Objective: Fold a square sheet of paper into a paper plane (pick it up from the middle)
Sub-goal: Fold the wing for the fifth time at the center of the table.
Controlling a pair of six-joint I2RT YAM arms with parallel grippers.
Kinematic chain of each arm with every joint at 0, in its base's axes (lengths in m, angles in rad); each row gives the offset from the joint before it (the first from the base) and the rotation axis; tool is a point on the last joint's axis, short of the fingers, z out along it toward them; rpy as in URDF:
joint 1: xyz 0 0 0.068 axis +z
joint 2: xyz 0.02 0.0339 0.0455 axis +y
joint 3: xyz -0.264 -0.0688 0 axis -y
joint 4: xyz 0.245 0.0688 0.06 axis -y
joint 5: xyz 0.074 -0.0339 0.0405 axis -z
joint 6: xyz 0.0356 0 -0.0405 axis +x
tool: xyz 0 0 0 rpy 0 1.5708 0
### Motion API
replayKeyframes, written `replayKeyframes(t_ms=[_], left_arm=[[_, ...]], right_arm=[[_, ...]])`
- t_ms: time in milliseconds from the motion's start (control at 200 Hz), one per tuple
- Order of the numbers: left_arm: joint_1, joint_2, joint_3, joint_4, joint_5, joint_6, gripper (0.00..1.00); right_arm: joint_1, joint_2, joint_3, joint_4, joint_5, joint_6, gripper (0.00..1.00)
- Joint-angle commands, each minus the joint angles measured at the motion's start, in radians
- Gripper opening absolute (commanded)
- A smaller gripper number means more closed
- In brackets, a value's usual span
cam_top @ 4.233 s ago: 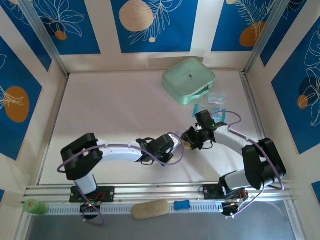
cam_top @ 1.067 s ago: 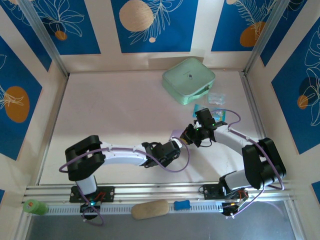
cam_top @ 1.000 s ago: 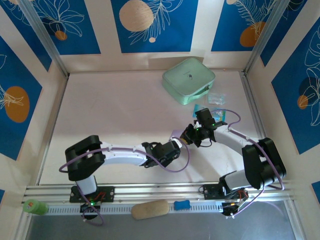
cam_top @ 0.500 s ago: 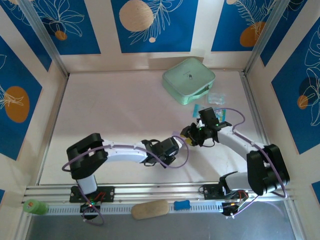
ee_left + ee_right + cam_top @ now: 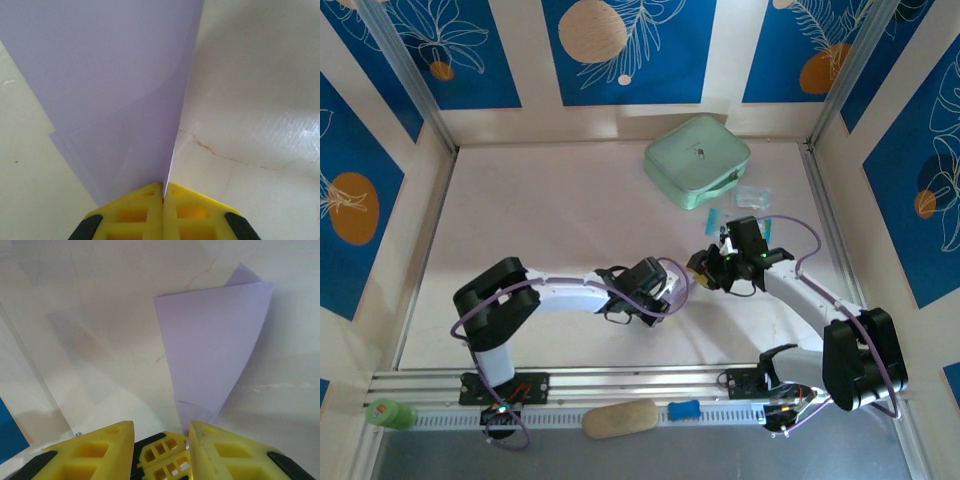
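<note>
Left arm lies low, reaching right toward table centre; left gripper (image 5: pixel 163 187) has its yellow fingers pressed together, pinching the folded paper sheet (image 5: pixel 115 100). Right arm bends in from the right, wrist pointed left. Right gripper (image 5: pixel 161 427) has its fingers apart, nothing between them, close to left gripper (image 5: pixel 667 283).

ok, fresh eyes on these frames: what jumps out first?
The folded lavender sheet, pinched in the shut left gripper near the middle of the table. The right gripper faces the sheet from close by, jaws apart. Behind both arms, a mint-green case sits at the back of the table.
</note>
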Motion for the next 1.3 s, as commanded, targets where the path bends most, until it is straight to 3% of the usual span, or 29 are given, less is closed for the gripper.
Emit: replayKeyframes(t_ms=[0,195,380,835,1295], left_arm=[[0.025,0.018,-0.037,0.083,0.107,-0.06,0.0],[0.062,0.043,-0.093,0.227,0.211,-0.143,0.0],[0.09,0.061,-0.147,0.365,0.281,-0.227,0.0],[0.145,0.059,-0.294,0.669,0.306,-0.422,0.0],[0.166,0.082,-0.339,0.755,0.315,-0.522,0.0]], right_arm=[[0.017,-0.039,-0.044,0.028,0.031,-0.025,0.33],[0.06,-0.13,-0.134,0.123,0.108,-0.08,0.29],[0.043,-0.148,-0.17,0.181,0.012,-0.097,0.25],[0.052,-0.066,-0.195,0.315,-0.097,-0.12,0.15],[0.108,0.112,-0.135,0.41,-0.157,-0.167,0.11]])
